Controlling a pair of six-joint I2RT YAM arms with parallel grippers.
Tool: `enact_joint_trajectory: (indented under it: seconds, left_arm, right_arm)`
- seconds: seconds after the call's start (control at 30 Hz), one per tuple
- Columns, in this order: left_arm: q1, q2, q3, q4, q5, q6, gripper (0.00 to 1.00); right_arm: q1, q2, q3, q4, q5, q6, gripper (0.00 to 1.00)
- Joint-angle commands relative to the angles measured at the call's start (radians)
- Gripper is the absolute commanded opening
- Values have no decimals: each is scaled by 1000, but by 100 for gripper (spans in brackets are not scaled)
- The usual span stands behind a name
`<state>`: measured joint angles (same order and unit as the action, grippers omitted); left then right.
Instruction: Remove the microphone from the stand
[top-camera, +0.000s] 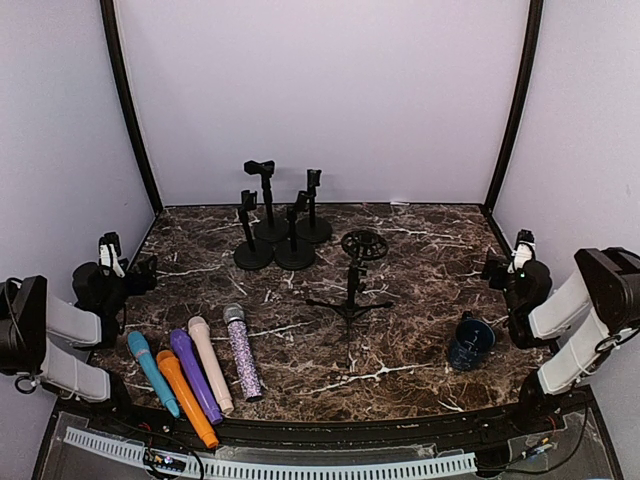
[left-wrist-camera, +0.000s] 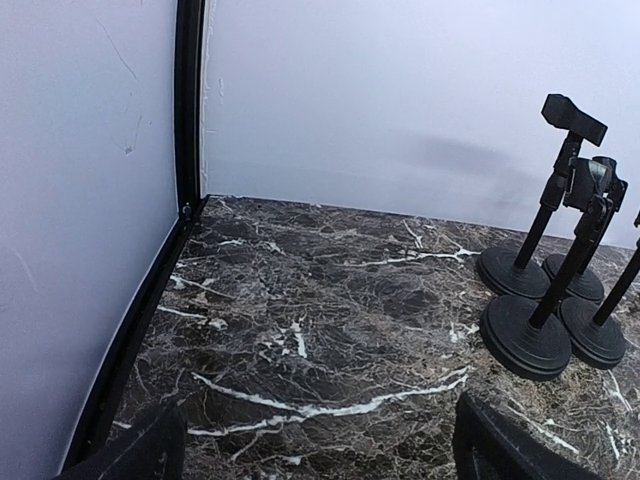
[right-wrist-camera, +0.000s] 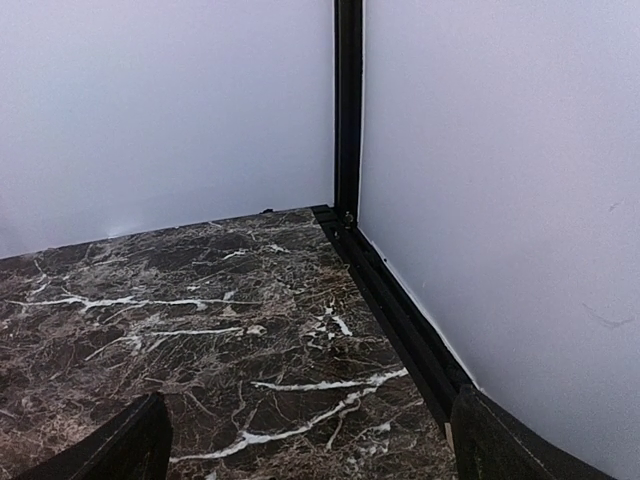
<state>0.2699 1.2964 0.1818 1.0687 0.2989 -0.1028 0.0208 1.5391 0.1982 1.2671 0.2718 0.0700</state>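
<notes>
- While spread wide with nothing in its grasp: left end effector (top-camera: 128, 258), parked at the left edge of the surface (top-camera: 420, 250) and aimed toward the round-base stands (top-camera: 253, 257).
- Likewise the right end effector (top-camera: 505, 255): fully apart, empty, out by the right edge, near the blue mug (top-camera: 470, 342) (its own wrist view: only a wall corner and bare marble).
- No microphone visible in any clip: four round-base stands bare-topped at the back, and the tripod stand (top-camera: 350, 300) mid-surface with a ring mount that looks vacant too.
- Five microphones (top-camera: 210, 365) flat at front left, side by side (teal, orange, purple, pink, glittery), well apart from every stand.
- Judged from that: removal apparently done, nothing left to lift.
- To finish well: keep both arms out wide, away from the stands (probably easy to tip), and check each clip once before calling it complete.
- For any further removal: pin the base with one end effector and draw the microphone out along the clip's axis with the other.
- Underfoot: dark brown marble pattern, veined white.
- Around it: pale plain walls (top-camera: 320, 100), with black frame posts (top-camera: 130, 100) at the back corners.
</notes>
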Motion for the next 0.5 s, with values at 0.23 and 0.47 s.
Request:
enact_joint_trajectory:
  seconds: [0.23, 0.47]
  left_arm:
    - [-6, -16, -16, 31, -2, 17, 95]
    - [-6, -14, -12, 27, -20, 11, 96]
  right_arm:
    - [7, 7, 19, 59, 23, -12, 99]
    - [7, 6, 21, 54, 23, -10, 98]
